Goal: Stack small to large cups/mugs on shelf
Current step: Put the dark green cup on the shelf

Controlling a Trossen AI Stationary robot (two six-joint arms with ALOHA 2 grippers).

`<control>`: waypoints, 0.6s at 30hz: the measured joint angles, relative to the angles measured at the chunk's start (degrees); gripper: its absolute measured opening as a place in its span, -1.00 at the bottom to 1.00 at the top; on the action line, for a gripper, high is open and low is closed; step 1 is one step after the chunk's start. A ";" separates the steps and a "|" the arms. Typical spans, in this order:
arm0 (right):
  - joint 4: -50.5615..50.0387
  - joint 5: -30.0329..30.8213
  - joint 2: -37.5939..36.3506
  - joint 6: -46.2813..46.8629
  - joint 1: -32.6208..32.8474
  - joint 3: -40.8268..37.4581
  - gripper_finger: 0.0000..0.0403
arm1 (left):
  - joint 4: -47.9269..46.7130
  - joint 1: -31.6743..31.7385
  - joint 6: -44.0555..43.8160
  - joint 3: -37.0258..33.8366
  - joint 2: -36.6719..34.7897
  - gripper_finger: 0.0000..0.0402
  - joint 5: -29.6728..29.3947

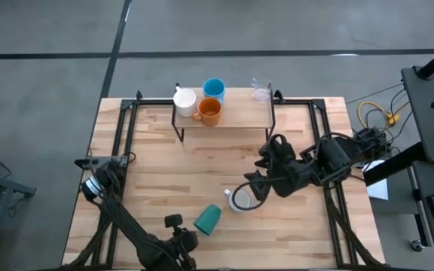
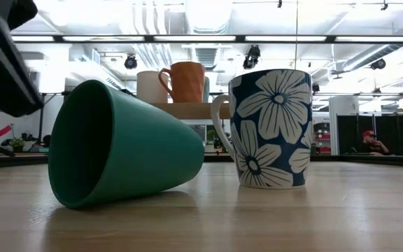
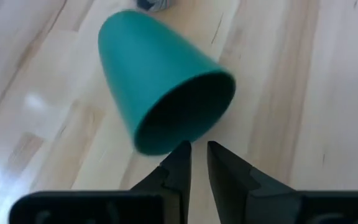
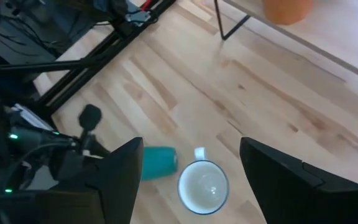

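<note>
A dark blue mug with white flowers and a pale inside point(image 1: 239, 200) point(image 2: 271, 129) point(image 4: 202, 186) stands upright on the table. My right gripper point(image 1: 252, 185) point(image 4: 191, 147) hovers above it, open, with one finger on either side and clear of it. A dark green cup point(image 1: 208, 219) point(image 2: 117, 143) point(image 3: 163, 87) lies on its side, mouth toward my left gripper point(image 3: 198, 150) point(image 1: 187, 239). That gripper is shut and stops just short of the rim. On the shelf point(image 1: 236, 119) stand a white mug point(image 1: 184, 98), a light blue mug point(image 1: 213, 88), an orange mug point(image 1: 210, 111) and a clear glass point(image 1: 261, 90).
The shelf's thin black legs point(image 1: 179, 129) point(image 4: 232, 25) stand on the far half of the table. Bare wood point(image 1: 202, 162) lies between the shelf and the two cups. Black arm frames point(image 1: 123, 143) run along the table's left and right sides.
</note>
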 joint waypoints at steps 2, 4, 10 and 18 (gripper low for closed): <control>0.71 0.03 0.00 0.28 0.55 0.00 0.29 | 1.23 0.20 -0.58 0.27 0.73 -0.81 -1.20; 0.84 0.04 0.00 0.71 1.01 0.00 0.29 | 0.84 0.82 -2.70 0.12 1.32 -0.81 -2.66; 1.47 0.62 0.00 1.92 2.75 0.00 0.29 | 0.15 3.96 -4.17 -1.07 1.87 -0.81 -5.84; 1.50 1.31 0.00 3.24 3.78 0.00 0.29 | 0.43 9.62 3.30 -1.19 1.87 -0.81 -10.29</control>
